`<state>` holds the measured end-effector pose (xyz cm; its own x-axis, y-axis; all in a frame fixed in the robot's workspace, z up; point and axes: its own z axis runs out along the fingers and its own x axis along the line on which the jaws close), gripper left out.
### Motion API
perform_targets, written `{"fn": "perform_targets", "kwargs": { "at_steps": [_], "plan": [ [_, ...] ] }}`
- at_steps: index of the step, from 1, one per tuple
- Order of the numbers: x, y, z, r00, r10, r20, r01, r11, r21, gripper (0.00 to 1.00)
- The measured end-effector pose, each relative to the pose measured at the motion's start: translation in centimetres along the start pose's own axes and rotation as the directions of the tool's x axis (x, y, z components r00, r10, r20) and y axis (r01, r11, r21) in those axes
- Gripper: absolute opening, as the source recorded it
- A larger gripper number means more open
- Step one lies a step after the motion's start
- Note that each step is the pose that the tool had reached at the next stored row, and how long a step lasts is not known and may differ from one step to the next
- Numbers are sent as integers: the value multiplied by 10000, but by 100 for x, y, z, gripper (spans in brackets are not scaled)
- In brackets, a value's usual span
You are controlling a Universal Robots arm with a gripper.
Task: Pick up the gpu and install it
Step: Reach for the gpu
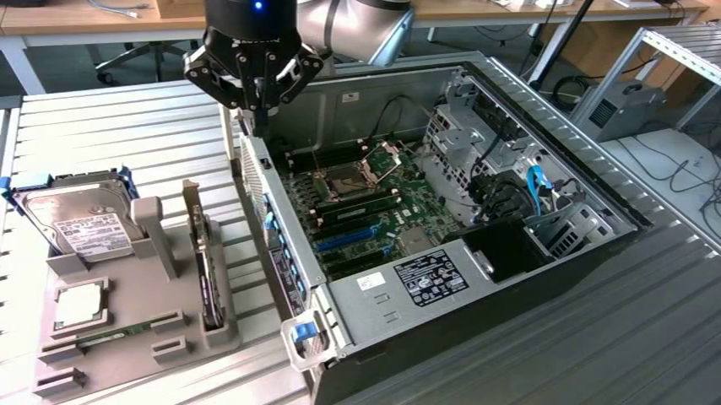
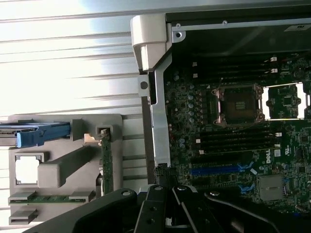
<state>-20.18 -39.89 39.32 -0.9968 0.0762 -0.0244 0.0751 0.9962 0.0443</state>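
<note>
On holder (image 1: 135, 363), gpu (image 1: 204, 261) edgewise, seemingly paralleling case (image 1: 360, 105)

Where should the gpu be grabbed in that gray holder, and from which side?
The gpu stands on edge in a slot of the gray holder, with its top edge free. Probably grip that upper long edge, coming straight down from above, jaws across its two flat faces.

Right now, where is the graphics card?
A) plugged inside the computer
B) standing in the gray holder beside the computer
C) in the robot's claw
B: the graphics card stands on its edge in the gray holder, apart from the claw above the computer.
</note>
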Motion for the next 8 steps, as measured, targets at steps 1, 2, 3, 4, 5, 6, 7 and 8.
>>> {"fn": "perform_targets", "kwargs": {
  "at_steps": [1, 2, 3, 4, 5, 6, 7, 8],
  "plan": [
    [9, -1, 0, 10000, 0, 0, 0, 10000, 0, 11],
    [15, -1, -1, 10000, 0, -1, 0, 10000, 0, 11],
    [23, -2, -1, 10000, 0, -1, 0, 10000, 1, 11],
    [32, -2, -1, 10000, 0, 0, 0, 10000, 0, 11],
    [43, -3, -1, 10000, 0, 0, 0, 10000, 0, 11],
    [54, -4, -1, 10000, 0, 0, 0, 10000, 0, 11],
    [69, -5, -2, 10000, -1, 0, 1, 10000, 0, 11],
    [79, -6, -2, 10000, 0, 0, 0, 10000, 0, 11]
  ]
}}
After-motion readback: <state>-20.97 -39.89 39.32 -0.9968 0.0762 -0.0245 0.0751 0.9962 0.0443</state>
